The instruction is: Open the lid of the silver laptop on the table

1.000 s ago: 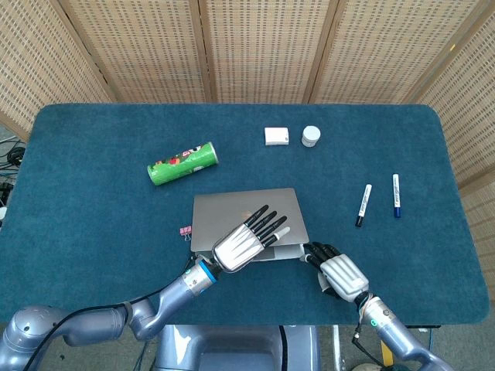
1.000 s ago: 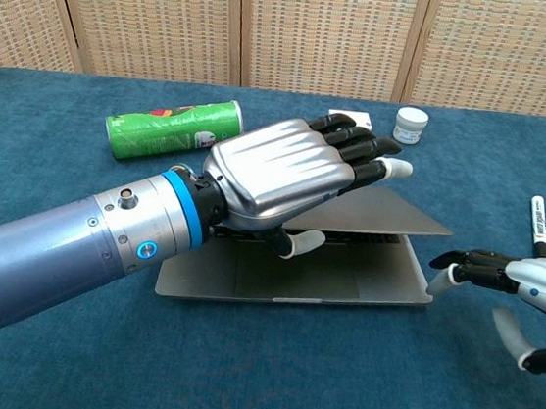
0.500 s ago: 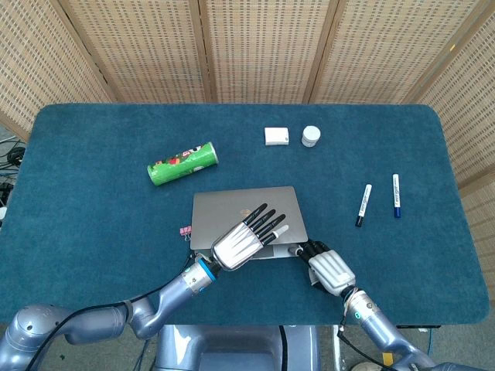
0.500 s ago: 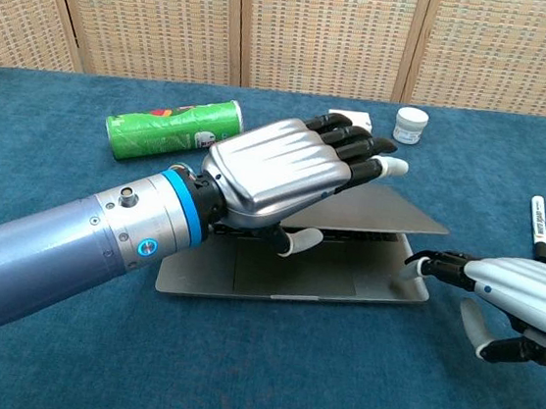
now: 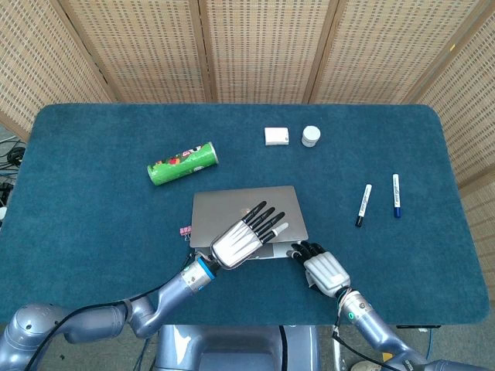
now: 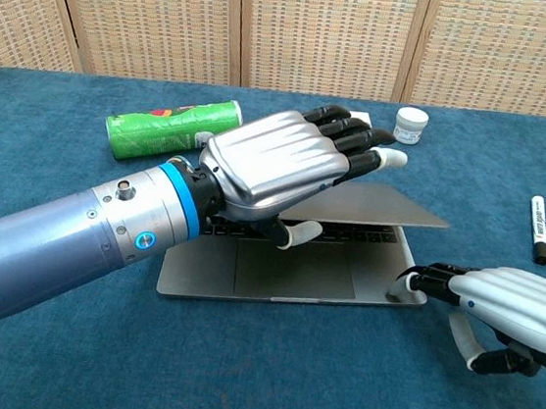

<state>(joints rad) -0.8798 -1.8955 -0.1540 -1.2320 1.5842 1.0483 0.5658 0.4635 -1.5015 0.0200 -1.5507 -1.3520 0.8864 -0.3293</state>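
Since a second ago the right hand (image 6: 498, 307) has slid in along the near edge to the thin silver laptop (image 6: 291, 266), and its fingertips (image 6: 415, 276) now rest on the base's near right corner.

The laptop sits on the blue felt-covered table (image 5: 93, 232) close to the middle of the near edge, its flat metal lid (image 6: 381, 209) raised a little off the keyboard. The left hand (image 6: 282, 166), in a ribbed silver shell with black fingers, has its fingers spread flat over the lid and its thumb beneath it, so it holds the lid up without pinching it. The right hand holds nothing, fingers loosely curled. A green cardboard snack tube (image 5: 183, 163) lies on its side toward the far left, shut. A small white round jar (image 5: 310, 136) and a white box (image 5: 276, 136) stand near the far edge. Two slim white markers (image 5: 363, 205) lie toward the right edge.
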